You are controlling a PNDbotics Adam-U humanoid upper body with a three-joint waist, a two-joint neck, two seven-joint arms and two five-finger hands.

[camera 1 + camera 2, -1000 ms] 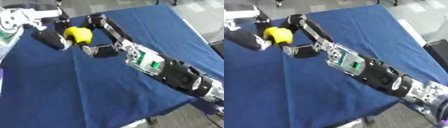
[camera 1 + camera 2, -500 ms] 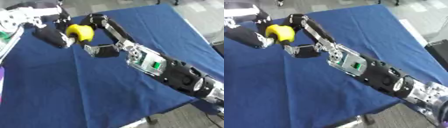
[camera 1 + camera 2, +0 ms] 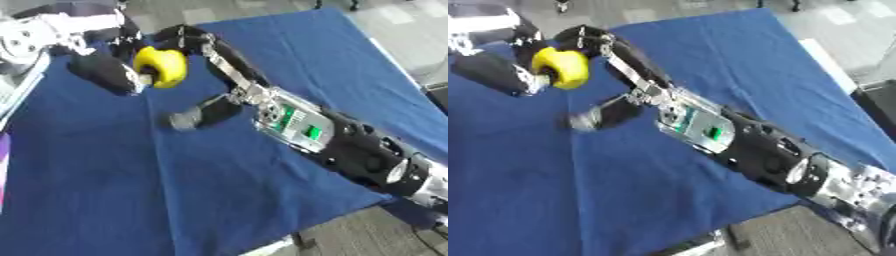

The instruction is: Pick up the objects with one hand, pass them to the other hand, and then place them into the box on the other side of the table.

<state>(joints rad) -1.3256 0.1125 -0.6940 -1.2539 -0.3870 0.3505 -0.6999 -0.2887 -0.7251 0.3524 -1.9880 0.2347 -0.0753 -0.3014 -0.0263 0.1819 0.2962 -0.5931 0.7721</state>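
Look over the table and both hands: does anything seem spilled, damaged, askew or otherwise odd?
Nothing stands out. The yellow object sits between the left hand and the right hand above the blue tablecloth, as a handover would look. No spill or damage shows. The table lies askew only in the camera's view.

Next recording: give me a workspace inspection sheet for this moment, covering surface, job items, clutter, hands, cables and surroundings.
Surface: table under a blue cloth, lying askew in view.
Job's things: yellow object held above the cloth between both hands; a pale edge at far left may be the box, cannot tell.
Clutter: nothing seen.
Hands: left hand meets the yellow object from the left; right hand meets it from the right, thumb pointing down-left. The left hand bears it.
Cables: a thin dark cable on the floor at lower right.
Surroundings: grey floor beyond the table's edges.
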